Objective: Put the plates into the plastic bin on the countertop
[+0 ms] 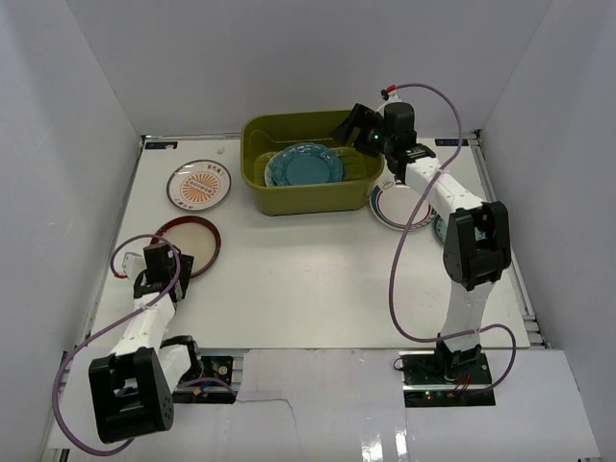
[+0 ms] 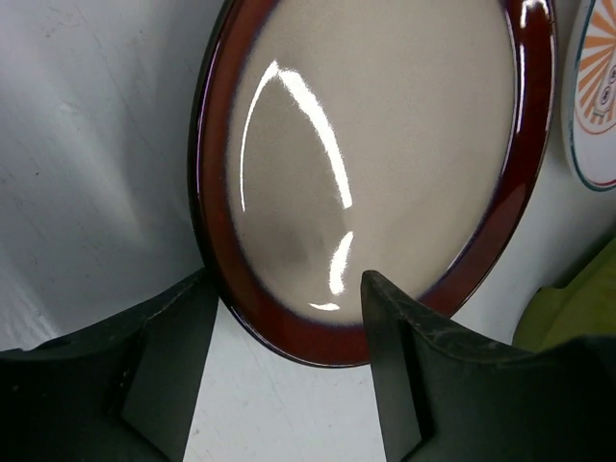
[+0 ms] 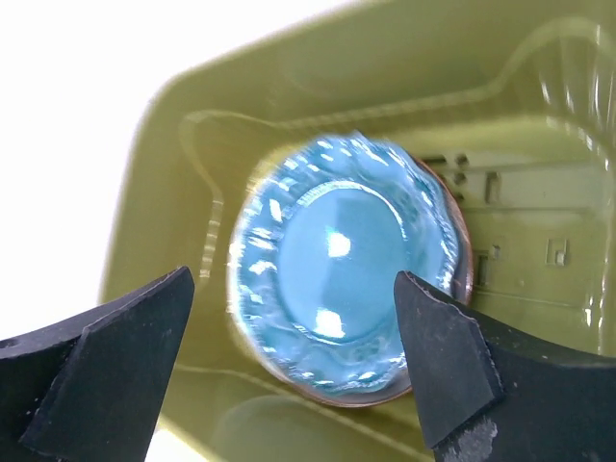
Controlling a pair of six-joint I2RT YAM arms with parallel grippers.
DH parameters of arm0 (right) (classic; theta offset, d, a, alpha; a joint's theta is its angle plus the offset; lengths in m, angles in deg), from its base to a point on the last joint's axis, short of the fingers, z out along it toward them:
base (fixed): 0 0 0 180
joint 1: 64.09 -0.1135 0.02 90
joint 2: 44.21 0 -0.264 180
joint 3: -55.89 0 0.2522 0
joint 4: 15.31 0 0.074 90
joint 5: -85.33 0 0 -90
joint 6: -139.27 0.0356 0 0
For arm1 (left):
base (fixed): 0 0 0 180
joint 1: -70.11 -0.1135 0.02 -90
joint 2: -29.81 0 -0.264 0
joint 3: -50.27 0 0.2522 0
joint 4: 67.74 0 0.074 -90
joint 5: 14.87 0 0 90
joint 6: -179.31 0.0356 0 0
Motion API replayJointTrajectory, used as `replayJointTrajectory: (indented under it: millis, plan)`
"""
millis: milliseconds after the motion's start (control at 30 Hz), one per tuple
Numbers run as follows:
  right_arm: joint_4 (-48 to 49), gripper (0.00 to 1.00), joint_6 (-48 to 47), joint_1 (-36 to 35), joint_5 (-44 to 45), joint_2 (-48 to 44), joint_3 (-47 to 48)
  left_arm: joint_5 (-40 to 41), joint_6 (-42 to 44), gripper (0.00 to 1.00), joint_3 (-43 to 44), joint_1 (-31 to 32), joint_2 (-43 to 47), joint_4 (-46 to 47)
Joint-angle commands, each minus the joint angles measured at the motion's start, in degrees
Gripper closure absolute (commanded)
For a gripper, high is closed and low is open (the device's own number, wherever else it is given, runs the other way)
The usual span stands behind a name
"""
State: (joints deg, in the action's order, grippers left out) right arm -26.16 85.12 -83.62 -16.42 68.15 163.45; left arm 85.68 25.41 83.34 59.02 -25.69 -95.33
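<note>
The olive-green plastic bin stands at the back middle of the white countertop. A teal scalloped plate lies inside it on another plate, of which only a reddish rim shows. My right gripper hovers open and empty over the bin and above the teal plate. The dark red plate lies at the left. My left gripper is open at its near rim, one finger over the rim. The orange sunburst plate lies behind it.
A ring-rimmed white plate lies right of the bin, partly under my right arm; a bluish plate edge shows beside it. The left wrist view shows the sunburst plate and a bin corner at right. Grey walls enclose the counter.
</note>
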Motion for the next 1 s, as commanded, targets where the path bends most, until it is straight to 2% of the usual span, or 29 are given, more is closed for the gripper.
replayJointTrajectory:
  millis: [0, 133, 267, 333, 367, 467, 500, 533, 767, 900, 967]
  plan:
    - [3.41, 0.10, -2.19, 0.02, -1.78, -6.26, -1.25, 0.88, -1.49, 0.30, -1.82, -0.42, -1.53, 1.16]
    - [6.73, 0.10, -2.02, -0.07, -3.10, -12.84, -7.20, 2.11, -1.14, 0.51, -2.35, -0.42, -2.15, 1.61]
    - [10.26, 0.10, -0.88, -0.07, -3.28, -18.22, -12.58, 3.25, -0.09, 0.67, -2.70, -0.42, -1.19, 1.43]
    - [12.01, 0.10, -0.35, -0.07, -3.37, -20.93, -14.77, 3.95, 0.26, 0.70, -2.79, -0.42, -1.01, 1.17]
    - [12.20, 0.10, 0.00, 0.02, -3.54, -21.65, -15.22, 4.04, 0.53, 0.75, -2.87, -0.42, -0.83, 1.08]
    - [12.37, 0.10, 0.27, -0.07, -4.33, -24.20, -16.62, 3.61, 0.97, 0.83, -3.58, -0.42, -1.01, 1.26]
    - [12.38, 0.10, 0.27, -0.07, -4.51, -24.90, -17.07, 3.26, 1.84, 0.94, -3.67, -0.42, -0.92, 1.26]
    - [12.38, 0.10, 0.35, -0.24, -5.03, -26.30, -17.59, 2.99, 2.37, 1.00, -3.58, -0.42, -0.66, 1.00]
    - [12.46, 0.10, 0.62, -3.93, -7.85, -33.42, -27.34, -2.27, 10.36, 1.00, -1.83, -0.42, 7.58, -1.29]
    - [14.83, 0.10, 2.29, -6.92, -9.87, -37.99, -36.21, -8.77, 16.51, 1.00, 1.16, -0.42, 11.12, -4.01]
    - [14.92, 0.10, 1.94, -9.12, -9.87, -40.72, -40.87, -14.83, 19.94, 1.00, 2.04, -0.42, 12.69, -4.89]
